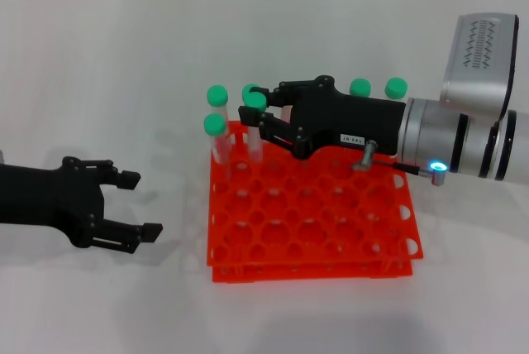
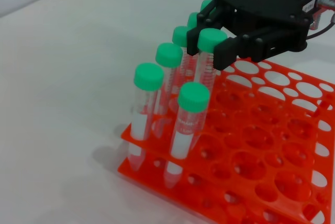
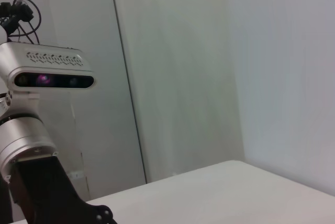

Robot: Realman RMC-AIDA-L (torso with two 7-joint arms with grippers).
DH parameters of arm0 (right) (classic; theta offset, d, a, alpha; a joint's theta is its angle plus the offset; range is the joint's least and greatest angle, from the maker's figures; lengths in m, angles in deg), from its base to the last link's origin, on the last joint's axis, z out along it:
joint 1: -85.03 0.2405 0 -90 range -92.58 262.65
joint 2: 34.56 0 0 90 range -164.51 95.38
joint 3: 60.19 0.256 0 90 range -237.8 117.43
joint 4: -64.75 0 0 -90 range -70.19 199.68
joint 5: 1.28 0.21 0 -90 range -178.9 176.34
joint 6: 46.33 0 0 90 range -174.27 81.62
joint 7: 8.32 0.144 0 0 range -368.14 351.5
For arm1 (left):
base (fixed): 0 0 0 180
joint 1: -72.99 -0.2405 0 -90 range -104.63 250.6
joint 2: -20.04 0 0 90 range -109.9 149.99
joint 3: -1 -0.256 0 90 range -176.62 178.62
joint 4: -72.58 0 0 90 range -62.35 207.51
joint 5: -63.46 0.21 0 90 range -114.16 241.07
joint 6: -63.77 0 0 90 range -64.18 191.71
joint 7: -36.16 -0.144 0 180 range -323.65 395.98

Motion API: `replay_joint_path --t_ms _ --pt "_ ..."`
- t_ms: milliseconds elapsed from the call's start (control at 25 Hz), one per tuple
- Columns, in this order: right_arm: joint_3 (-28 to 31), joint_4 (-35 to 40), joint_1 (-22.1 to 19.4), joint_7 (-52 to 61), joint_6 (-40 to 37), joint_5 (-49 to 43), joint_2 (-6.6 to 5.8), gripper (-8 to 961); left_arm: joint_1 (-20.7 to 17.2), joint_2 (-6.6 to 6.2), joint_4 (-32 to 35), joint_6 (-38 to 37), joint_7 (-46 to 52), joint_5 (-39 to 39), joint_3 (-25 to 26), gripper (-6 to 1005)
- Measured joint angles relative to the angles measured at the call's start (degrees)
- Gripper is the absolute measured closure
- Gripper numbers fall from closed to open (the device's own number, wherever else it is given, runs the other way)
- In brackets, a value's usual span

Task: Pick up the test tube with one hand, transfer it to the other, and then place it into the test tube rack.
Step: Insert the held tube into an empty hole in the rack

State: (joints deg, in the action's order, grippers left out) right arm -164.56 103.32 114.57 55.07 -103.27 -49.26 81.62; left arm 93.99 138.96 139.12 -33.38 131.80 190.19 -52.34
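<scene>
- The left gripper [image 1: 142, 203] lies low at the lower left of the head view, its black arm entering level from the left edge. Its two fingers point right toward the rack, spread apart with nothing between them, well clear of the rack's left edge.
- The test tube rack [image 1: 331, 238] sits on the white table [image 1: 99, 64] at the centre of the head view, an orange-red square of round holes in two tiers. In the left wrist view the rack [image 2: 261, 150] fills the lower right.
- Green-capped tubes stand upright in holes along the rack's far row and down its left edge; in the left wrist view the two nearest the camera stand at a corner of the rack.
- The test tube [image 1: 254, 122] stands upright at the rack's far left corner, its lower end down in the rack. In the left wrist view the tube [image 2: 207, 62] has its green cap just beside the black fingertips.
- The right gripper [image 1: 255, 114] reaches level from the right edge of the head view, across the far side of the rack, with a white label on its body and a blue light on the silver wrist. Its fingers are clamped on the tube just under the cap.
- The right wrist view shows only a wall, a table corner and part of the robot's body.
</scene>
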Motion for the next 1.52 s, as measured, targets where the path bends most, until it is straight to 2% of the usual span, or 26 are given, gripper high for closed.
replay_joint_path --t_ms 360,1520 --pt "-0.52 0.00 -0.10 -0.40 -0.01 0.00 0.00 677 0.05 0.00 -0.91 -0.21 -0.16 1.45 -1.49 106" --pt "-1.11 -0.96 0.24 -2.51 -0.73 -0.45 -0.09 669 0.74 -0.05 -0.88 -0.26 -0.10 1.49 -1.50 106"
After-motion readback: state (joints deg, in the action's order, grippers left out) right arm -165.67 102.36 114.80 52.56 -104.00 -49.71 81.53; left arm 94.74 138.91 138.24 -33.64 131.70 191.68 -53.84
